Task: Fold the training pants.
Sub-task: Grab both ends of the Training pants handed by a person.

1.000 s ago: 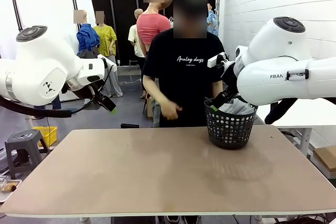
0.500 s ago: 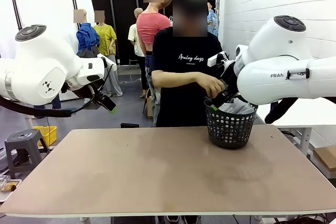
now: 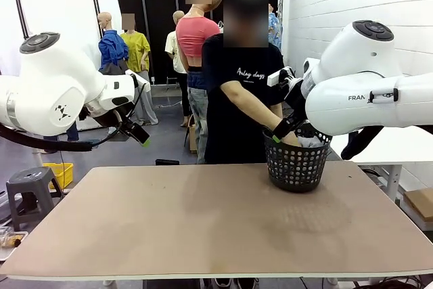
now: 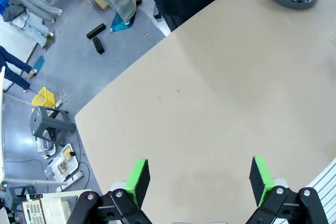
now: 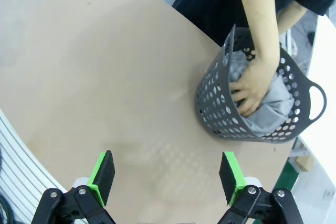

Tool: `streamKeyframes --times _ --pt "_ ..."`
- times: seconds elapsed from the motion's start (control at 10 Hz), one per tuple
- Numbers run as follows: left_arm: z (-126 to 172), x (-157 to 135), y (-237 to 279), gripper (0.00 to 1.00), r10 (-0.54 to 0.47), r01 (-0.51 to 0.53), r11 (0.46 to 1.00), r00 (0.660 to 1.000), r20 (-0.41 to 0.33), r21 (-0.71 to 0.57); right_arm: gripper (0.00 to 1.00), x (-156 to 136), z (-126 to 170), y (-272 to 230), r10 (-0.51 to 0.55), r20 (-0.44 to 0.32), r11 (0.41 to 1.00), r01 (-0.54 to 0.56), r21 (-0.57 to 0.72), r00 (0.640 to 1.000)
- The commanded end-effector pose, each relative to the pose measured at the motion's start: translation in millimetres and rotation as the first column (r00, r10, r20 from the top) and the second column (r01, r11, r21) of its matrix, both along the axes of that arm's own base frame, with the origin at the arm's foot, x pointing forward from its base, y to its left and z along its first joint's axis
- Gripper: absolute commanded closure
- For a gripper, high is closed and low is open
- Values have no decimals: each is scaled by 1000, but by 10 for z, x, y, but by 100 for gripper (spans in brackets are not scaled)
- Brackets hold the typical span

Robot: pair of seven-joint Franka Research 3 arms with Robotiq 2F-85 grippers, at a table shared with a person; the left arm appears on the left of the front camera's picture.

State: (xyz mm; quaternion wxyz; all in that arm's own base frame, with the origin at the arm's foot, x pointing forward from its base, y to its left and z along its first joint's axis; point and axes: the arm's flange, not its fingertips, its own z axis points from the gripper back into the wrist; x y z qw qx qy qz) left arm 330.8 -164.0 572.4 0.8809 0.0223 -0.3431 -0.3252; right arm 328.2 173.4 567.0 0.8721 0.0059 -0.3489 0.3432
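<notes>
Reaching into the basket [image 3: 295, 167] from across the tabletop [image 3: 203, 221], a person's hand [image 3: 291, 139] grabs the bundled pants [image 3: 309, 142]. From the left wrist, the left gripper [image 4: 199, 179] hangs spread. From the right wrist, the right gripper [image 5: 167, 177] is spread too; no folding has begun.

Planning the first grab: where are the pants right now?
The pants sit bunched in the basket on the table's far right side in the front view, with the person's hand pushed into them.

A person's hand [image 5: 251, 90] lies on the grey training pants [image 5: 278, 106] inside the perforated basket [image 5: 212, 103]
</notes>
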Motion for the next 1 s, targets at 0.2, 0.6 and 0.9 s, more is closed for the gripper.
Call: streamKeyframes --times 0.2,0.6,0.9 --pt "22 -4 3 0 2 -2 1000 1000 6 1 0 11 -13 9 3 -6 1000 -3 -3 1000" --pt "22 -4 3 0 2 -2 1000 1000 6 1 0 11 -13 9 3 -6 1000 -3 -3 1000" --pt "22 -4 3 0 2 -2 1000 1000 6 1 0 11 -13 9 3 -6 1000 -3 -3 1000"
